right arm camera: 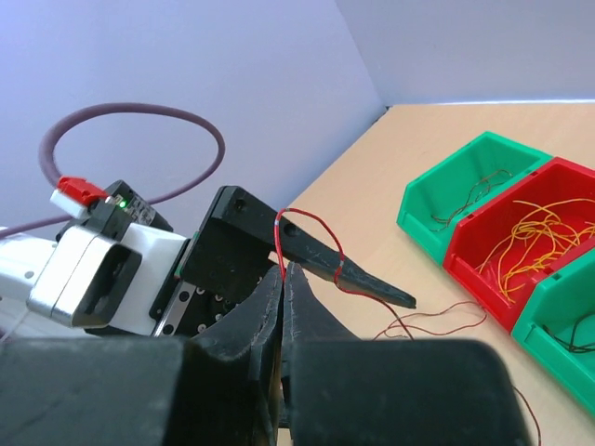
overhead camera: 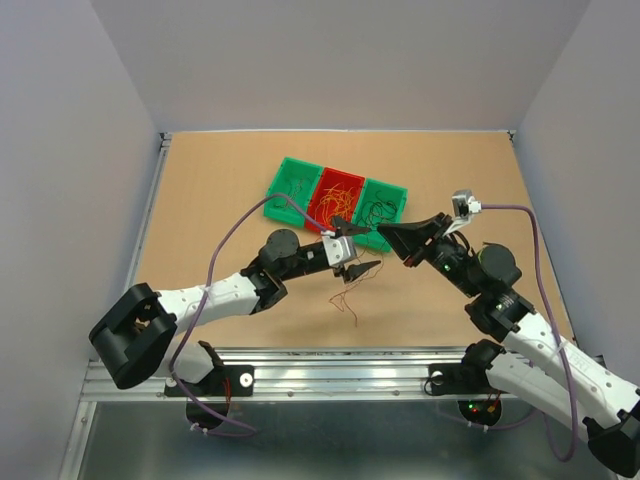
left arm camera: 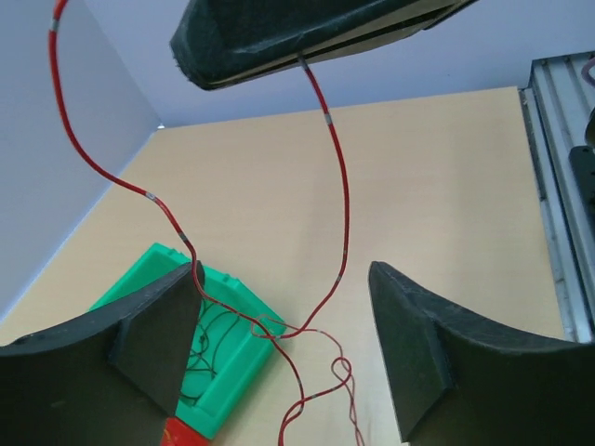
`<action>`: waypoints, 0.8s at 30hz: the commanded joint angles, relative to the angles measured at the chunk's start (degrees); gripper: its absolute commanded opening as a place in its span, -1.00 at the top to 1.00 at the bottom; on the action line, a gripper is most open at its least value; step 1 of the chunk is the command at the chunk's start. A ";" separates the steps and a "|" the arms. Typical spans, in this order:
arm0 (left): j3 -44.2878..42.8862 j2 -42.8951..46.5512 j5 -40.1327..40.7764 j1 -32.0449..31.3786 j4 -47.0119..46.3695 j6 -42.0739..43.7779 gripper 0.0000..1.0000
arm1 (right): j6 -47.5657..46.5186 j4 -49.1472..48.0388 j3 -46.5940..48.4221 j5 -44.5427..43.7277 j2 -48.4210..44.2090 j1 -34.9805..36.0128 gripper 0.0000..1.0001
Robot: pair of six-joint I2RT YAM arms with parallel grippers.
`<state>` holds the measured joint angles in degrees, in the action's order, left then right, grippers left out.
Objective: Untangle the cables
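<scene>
1. Grips one red wire (left arm camera: pixel 339 214) in the right gripper (right arm camera: pixel 284 276), jaws clenched shut on it, up off the table (overhead camera: pixel 220 220).
2. Trails down from there in two strands, passing between the fingers of the left gripper (left arm camera: pixel 284 274) and seemingly brushing one of them, then ends in loose curls on the wood in front of the bins.
3. Leaves the left gripper released: jaws spread wide, clamping nothing.
4. Points to sorting well along, as a judgement: orange-yellow wires lying in the red bin (right arm camera: pixel 479 279), dark ones in the right green bin (right arm camera: pixel 548 344), a few reddish ones in the left green bin (right arm camera: pixel 423 209).
5. Finds this wire alone outside the bins, as far as the top view tells — cannot rule out strands too fine to see.
6. Calls next for easing out the kinks in this wire and, going by colour, for setting it in the left green bin with the reddish ones — probably among the last steps.
</scene>
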<state>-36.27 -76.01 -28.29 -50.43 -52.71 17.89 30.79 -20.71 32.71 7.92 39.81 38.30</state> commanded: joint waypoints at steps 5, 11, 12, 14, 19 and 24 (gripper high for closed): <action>-3.02 0.86 0.79 -0.72 -2.31 2.76 -0.24 | 2.08 -5.92 -0.98 -1.25 1.14 0.28 0.99; -3.45 0.69 0.61 -1.33 -2.31 3.20 -0.24 | 2.61 -6.71 -0.63 -0.63 2.55 0.28 0.99; -3.54 0.51 0.35 -1.33 -2.31 3.20 -0.25 | 2.61 -6.89 -0.63 -0.63 2.72 0.28 0.99; -3.63 0.33 -0.44 -1.59 -2.40 3.12 -0.29 | 2.79 -6.98 -0.45 -0.45 3.34 0.28 0.99; -3.54 0.07 -0.45 -2.04 -1.96 4.61 0.10 | 2.44 -6.89 -0.45 -0.71 3.08 0.37 0.99; -3.72 -0.11 -0.45 -2.04 -0.82 5.58 0.63 | 1.65 -6.54 -1.24 -1.33 1.41 0.28 0.99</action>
<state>-37.50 -76.25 -28.03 -52.14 -52.07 22.06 33.04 -24.05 31.86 7.05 42.87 38.35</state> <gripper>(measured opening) 0.227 0.022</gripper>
